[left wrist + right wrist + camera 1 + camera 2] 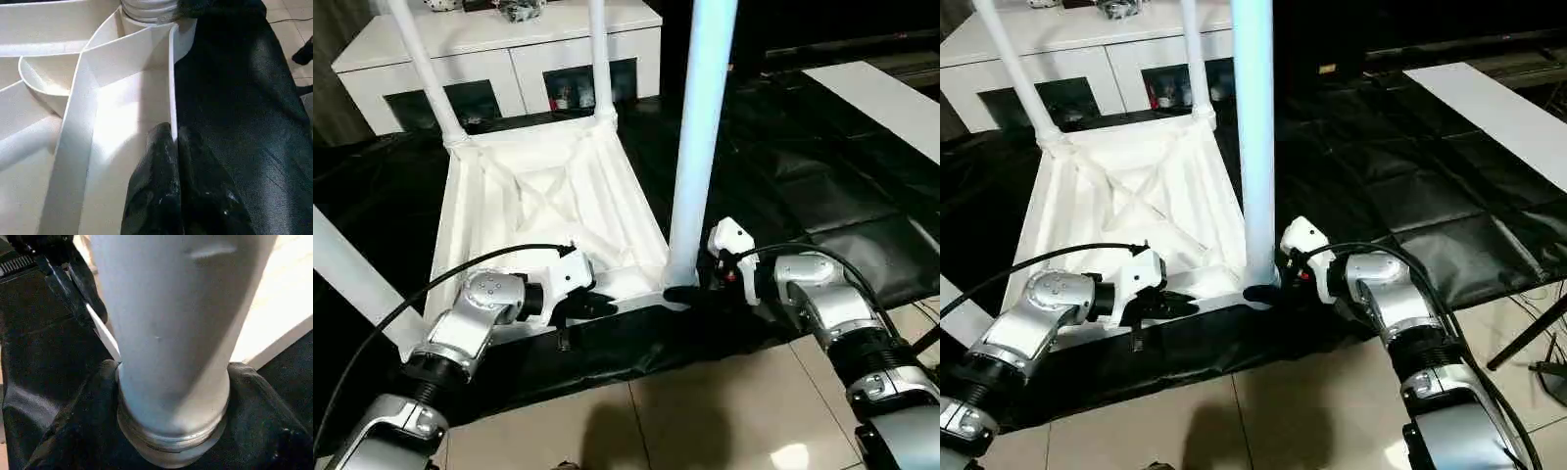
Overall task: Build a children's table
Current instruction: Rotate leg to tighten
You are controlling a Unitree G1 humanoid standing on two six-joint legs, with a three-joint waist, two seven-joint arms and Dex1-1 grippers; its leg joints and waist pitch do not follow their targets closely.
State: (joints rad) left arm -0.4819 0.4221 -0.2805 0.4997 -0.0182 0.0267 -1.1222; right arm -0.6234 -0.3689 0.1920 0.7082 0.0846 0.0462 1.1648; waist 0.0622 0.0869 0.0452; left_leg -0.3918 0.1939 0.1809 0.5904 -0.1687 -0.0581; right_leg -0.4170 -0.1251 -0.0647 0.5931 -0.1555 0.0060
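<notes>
Nearest me, my left claw (pixel 597 305) pinches the near rim of the upturned tabletop (pixel 548 196) on the black surface (pixel 822 186), while my right claw (pixel 171 421) wraps the base of the near-right leg (pixel 700 147) standing in its corner socket.

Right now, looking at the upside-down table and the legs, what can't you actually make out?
- Near right leg: top cut off by the head view's upper edge.
- Its socket joint: partly covered by the right hand in the right wrist view.
- Near left leg: both ends hidden, by the picture edge and the left forearm.
- Cabinet contents: too small behind dark glass.
</notes>
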